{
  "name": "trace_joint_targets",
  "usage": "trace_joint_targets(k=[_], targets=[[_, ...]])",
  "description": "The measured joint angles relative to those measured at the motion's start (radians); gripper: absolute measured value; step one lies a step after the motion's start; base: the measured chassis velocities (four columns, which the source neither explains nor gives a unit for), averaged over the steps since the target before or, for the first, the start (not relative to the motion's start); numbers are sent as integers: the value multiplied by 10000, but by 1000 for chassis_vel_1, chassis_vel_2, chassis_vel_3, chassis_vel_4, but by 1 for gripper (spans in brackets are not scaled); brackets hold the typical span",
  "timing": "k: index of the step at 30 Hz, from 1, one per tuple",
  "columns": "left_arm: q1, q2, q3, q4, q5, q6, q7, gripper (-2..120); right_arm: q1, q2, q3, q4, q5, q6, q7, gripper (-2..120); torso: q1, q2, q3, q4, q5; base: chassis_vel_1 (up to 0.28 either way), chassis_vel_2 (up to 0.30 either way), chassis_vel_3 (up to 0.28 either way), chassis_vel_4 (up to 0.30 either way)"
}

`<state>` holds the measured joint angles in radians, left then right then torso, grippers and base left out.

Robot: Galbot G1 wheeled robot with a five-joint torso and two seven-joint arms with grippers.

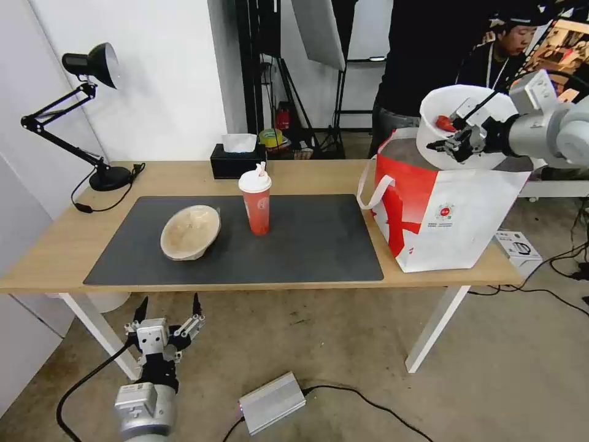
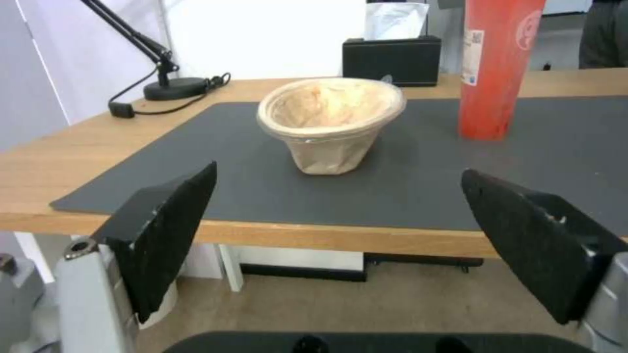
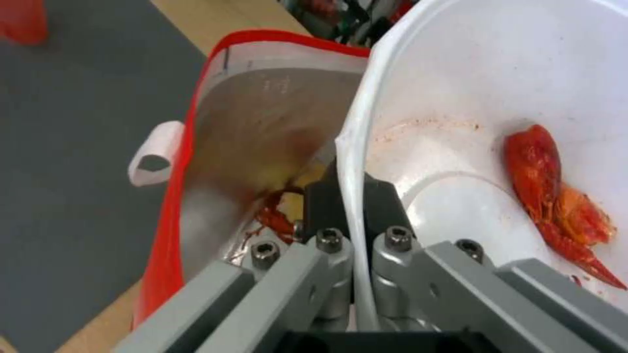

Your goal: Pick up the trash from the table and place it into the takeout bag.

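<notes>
- The right gripper (image 1: 457,142) was clamped on the rim of the round white bowl (image 1: 457,123), one finger inside the wall and one outside, holding it tipped above the open mouth of the takeout bag (image 1: 448,215) at the right end of the tabletop (image 1: 184,175).
- To drop it well, the bowl probably needed to sit squarely over the foil-lined opening and come lower before release, so that the crayfish shells (image 3: 556,191) clinging to its inner wall would fall into the bag, not on the wood.
- Red scraps already lay at the bottom of the foil lining (image 3: 262,127).
- The left gripper (image 1: 169,319) was held in front of the tabletop's near edge toward the left end, its pads (image 2: 164,230) wide apart and holding nothing.
- The shallow beige bowl (image 1: 190,232) rested tilted on the dark grey mat (image 1: 307,245); the tall red cup (image 1: 256,204) stood upright just beside it.
- Hard to judge: the bag's depth and floor were mostly hidden by the bowl, and the bowl's far rim was cut off in the right wrist view.
</notes>
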<state>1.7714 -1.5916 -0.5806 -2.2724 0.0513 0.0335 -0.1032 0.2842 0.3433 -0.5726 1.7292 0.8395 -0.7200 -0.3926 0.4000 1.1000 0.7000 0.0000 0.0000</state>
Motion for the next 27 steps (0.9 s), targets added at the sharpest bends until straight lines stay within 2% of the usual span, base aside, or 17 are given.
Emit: trace_joint_targets(k=[27], targets=[[-63, -5, 39, 134, 82, -29, 0, 100, -152, -175, 155, 419, -6, 0, -309, 0, 0, 0, 0, 0, 0, 0, 0, 0, 0]])
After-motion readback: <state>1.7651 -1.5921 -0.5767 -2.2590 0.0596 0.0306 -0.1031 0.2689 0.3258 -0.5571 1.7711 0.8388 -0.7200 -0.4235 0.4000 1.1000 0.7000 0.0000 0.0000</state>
